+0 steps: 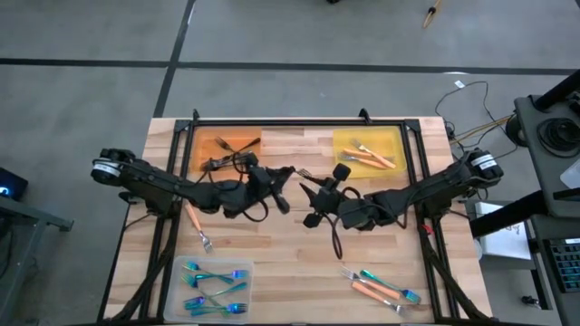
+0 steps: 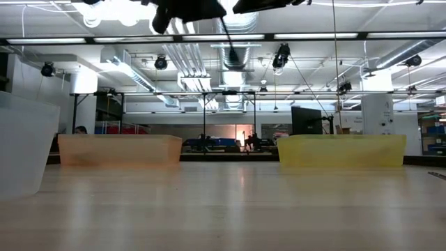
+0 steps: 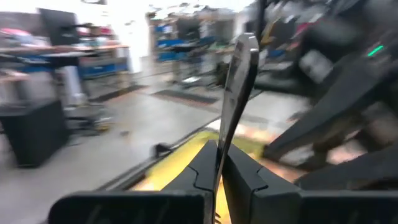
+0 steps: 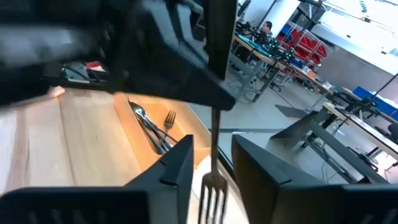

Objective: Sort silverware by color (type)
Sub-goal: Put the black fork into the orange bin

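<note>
Currently mid-air over the middle of the table (image 1: 272, 240): one grey metal fork (image 3: 239, 81), passed between the two arms

- Left gripper (image 3: 219, 155) pressed together on the fork's flat handle, pinching low on the shaft; free end poking up well past the fingers
- Right gripper (image 4: 211, 155) spread, tines hanging in the gap; contact with either finger not clear
- Handling, as a judgement: light, stiff, slim, polished, so likely slippery and prone to swivel in a two-finger pinch. Best taken across the flat of the handle near mid-length, not on the tines or the thin neck
- Rest of the cutlery: grey forks (image 1: 227, 145) in the orange tray (image 1: 201, 145) at the far left; orange-handled pieces (image 1: 370, 156) in the yellow tray (image 1: 399, 140) at the far right; blue-teal pieces (image 1: 213, 288) in the clear tray (image 1: 181, 272) at the near left. Loose on the wood: an orange-handled fork (image 1: 196, 225) under the left arm, a mixed heap (image 1: 381, 288) at the near right
- Room: the two grippers close together, little slack between them. Open air towards the orange tray, just behind the left arm. Low tray walls to clear; table frame bars along the far edge and sides. Risk: fork slipping or tilting on the way across
</note>
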Robot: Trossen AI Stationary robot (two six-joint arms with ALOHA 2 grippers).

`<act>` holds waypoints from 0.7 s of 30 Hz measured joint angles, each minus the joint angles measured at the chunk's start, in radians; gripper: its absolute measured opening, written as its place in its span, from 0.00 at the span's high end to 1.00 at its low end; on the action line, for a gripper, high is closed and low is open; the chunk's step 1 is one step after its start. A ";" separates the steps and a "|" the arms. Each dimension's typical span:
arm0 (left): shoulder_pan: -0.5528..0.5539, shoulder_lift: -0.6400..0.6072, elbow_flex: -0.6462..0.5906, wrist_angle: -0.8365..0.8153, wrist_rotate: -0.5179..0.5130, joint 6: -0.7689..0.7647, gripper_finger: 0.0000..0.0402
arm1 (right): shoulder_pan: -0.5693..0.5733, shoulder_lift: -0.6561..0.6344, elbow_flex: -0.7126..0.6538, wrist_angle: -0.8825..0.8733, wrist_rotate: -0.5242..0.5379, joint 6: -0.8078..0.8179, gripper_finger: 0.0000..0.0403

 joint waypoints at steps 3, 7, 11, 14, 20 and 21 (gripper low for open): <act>0.004 -0.019 -0.001 -0.077 -0.105 0.055 1.00 | 0.011 -0.009 0.000 -0.003 0.001 0.001 0.70; 0.018 -0.054 -0.001 -0.266 -0.352 0.110 1.00 | 0.031 -0.009 0.000 -0.015 0.003 0.005 0.69; 0.064 -0.081 -0.001 -0.565 -0.543 0.076 1.00 | 0.037 -0.009 0.000 -0.070 0.003 0.099 0.69; 0.138 -0.081 -0.001 -0.833 -0.526 -0.079 1.00 | 0.037 -0.009 0.000 -0.141 0.003 0.191 0.69; 0.329 -0.061 -0.001 -1.239 -0.369 -0.453 1.00 | 0.039 -0.009 0.000 -0.245 0.003 0.337 0.70; 0.354 -0.058 -0.001 -1.275 -0.346 -0.479 1.00 | 0.041 -0.009 0.000 -0.253 0.003 0.350 0.70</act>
